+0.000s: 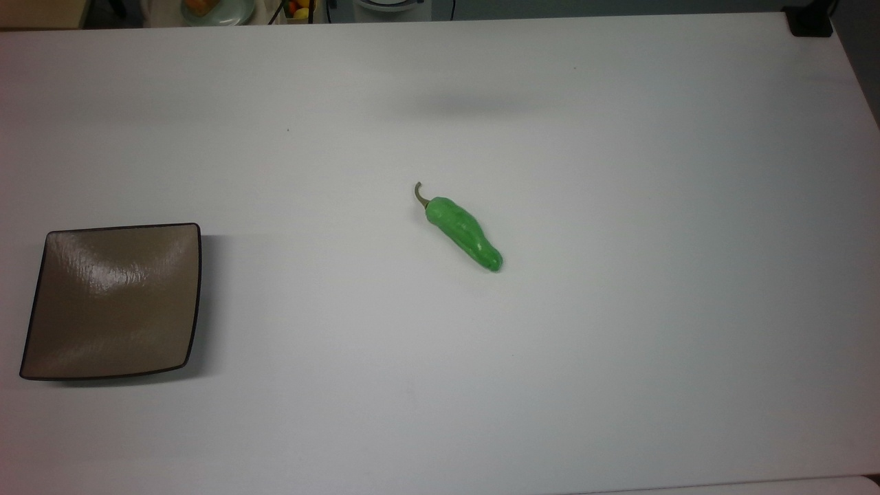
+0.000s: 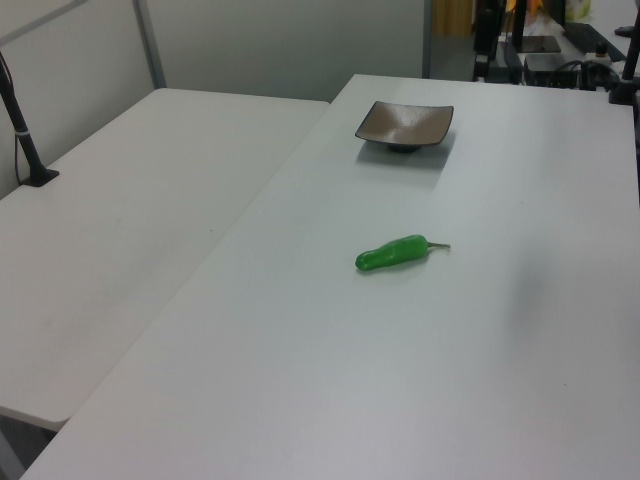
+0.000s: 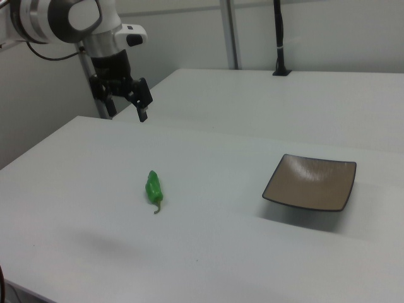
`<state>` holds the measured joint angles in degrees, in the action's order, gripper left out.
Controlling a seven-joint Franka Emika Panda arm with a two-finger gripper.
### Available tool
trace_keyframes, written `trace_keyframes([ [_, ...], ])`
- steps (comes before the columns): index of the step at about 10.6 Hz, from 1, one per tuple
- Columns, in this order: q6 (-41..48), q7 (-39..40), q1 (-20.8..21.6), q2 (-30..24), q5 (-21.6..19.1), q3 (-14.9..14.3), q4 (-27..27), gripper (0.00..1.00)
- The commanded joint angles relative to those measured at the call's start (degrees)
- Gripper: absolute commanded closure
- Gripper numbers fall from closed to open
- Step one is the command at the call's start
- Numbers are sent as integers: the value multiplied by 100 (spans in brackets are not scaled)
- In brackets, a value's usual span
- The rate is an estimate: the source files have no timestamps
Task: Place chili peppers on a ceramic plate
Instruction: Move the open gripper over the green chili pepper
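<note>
A bright green chili pepper lies alone on the white table, near the middle, its thin stem curling toward the top view's upper left. The square taupe-brown ceramic plate with a dark rim holds nothing and sits at the top view's left edge, well apart from the pepper. In the right view, my gripper hangs high above the table, up and to the left of the pepper. It is open, with nothing between its black fingers.
A second white table adjoins this one along a seam. A black post stands clamped on it. A black block sits on the top view's upper right corner. Clutter lies beyond the far edge.
</note>
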<state>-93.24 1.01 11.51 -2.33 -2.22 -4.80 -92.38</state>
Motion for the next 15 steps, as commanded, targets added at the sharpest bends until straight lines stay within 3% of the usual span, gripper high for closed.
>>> trace_keyframes([
  [1, -98, 57, 72, -14, -199, -65, -148, 0],
  [5, -98, 617, 72, 30, -218, -56, -140, 0],
  [10, -107, 2612, -52, 153, -587, -56, -96, 0],
  [15, -905, 2597, -43, 697, -640, 163, -96, 0],
])
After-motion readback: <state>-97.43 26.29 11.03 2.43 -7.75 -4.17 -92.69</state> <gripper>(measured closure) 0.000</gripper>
